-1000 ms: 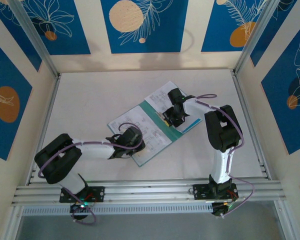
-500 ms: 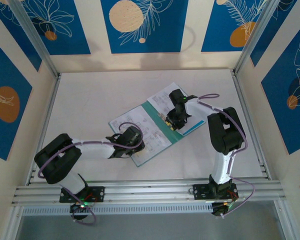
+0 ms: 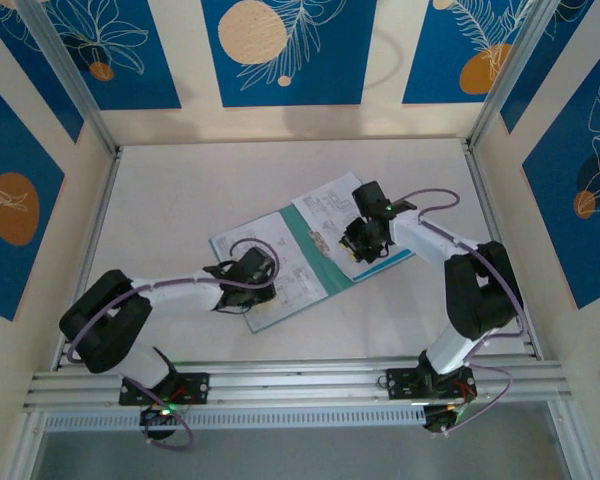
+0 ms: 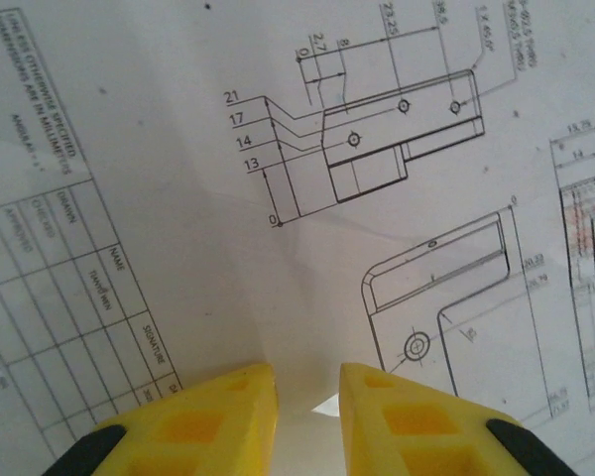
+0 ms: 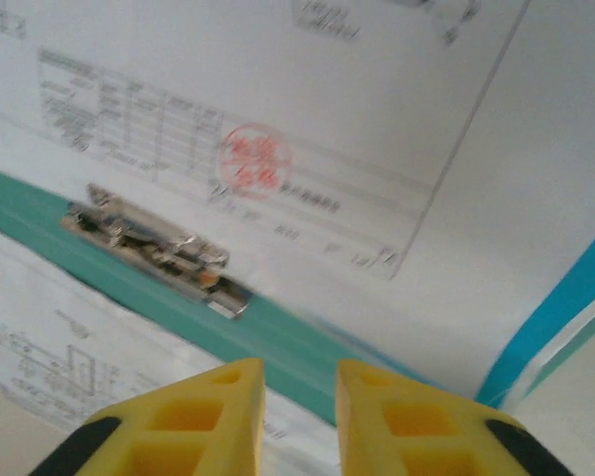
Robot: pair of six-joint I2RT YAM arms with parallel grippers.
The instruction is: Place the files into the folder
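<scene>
A pale bench (image 3: 180,200) is seen from above, and near its middle, turned at an angle, the teal folder (image 3: 310,245) is laid open. The files (image 3: 330,200) are spread over both of its halves as white sheets printed with line drawings and tables, so that little more than the teal spine strip and a thin border is left bare. In the right wrist view a bright blue sheet (image 5: 565,302) is shown as a narrow band at the edge of the white paper, and a red round stamp (image 5: 253,159) is printed on the sheet beyond the spine. A small metal clip (image 5: 154,248) is fixed along the spine. The left gripper (image 3: 270,280) is set low on the near-left half, over a drawing sheet (image 4: 178,248); its yellow fingers (image 4: 208,416) are kept narrowly apart, and a crease in the paper runs to the gap, but whether the paper is pinched cannot be told. The right gripper (image 3: 358,240) is held a little above the sheet on the right half, to the right of the clip, its jaws narrowly parted, with the teal strip seen between them.
</scene>
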